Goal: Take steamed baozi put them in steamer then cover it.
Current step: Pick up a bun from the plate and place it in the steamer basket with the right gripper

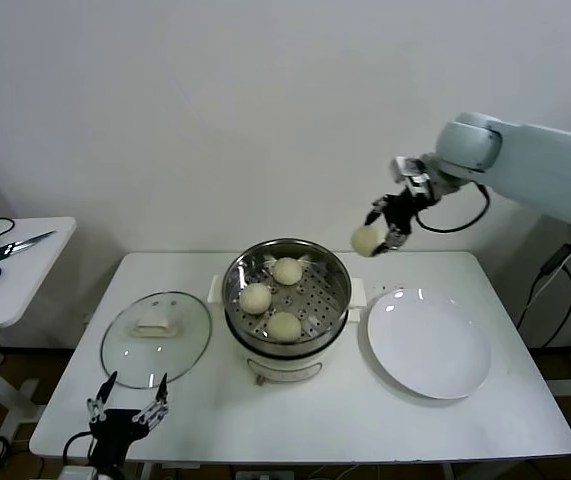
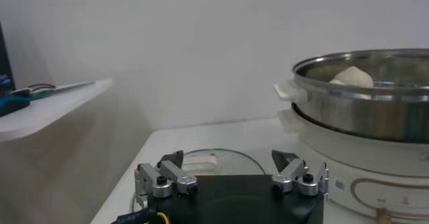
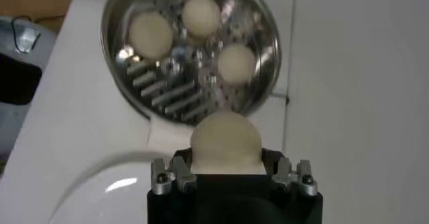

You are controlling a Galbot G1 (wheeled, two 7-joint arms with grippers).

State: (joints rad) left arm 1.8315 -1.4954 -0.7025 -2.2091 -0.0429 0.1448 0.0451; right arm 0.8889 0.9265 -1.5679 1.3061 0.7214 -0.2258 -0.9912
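**Bun 4 in the air, 3 sitting in the steamer**

The right gripper [image 1: 379, 238] is hanging in the air above the table [image 1: 265, 420], up and to the right of the steamer [image 1: 287, 352], and it is grasping 1 bun [image 3: 226, 140] between its fingers. That bun is looking round, smooth and cream-white, with no folds or marks showing, and it is filling the gap between the jaws. In the right wrist view it is sitting over the strip of table between the steamer's rim and the plate [image 1: 429, 343].

3 more buns are lying on the perforated metal tray inside the steamer: 1 [image 1: 286, 270] toward the back, 1 [image 1: 256, 298] on the left, 1 [image 1: 284, 326] toward the front. They are sitting apart from each other, all the same pale colour and rounded shape. The pot is shining steel on a cream-white base.

The white plate is lying bare just to the right of the steamer. The glass lid [image 1: 155, 338] is lying flat on the table to the steamer's left.

The left gripper [image 1: 127, 409] is waiting low at the table's front left edge, near the lid, with its fingers spread wide and grasping nothing.
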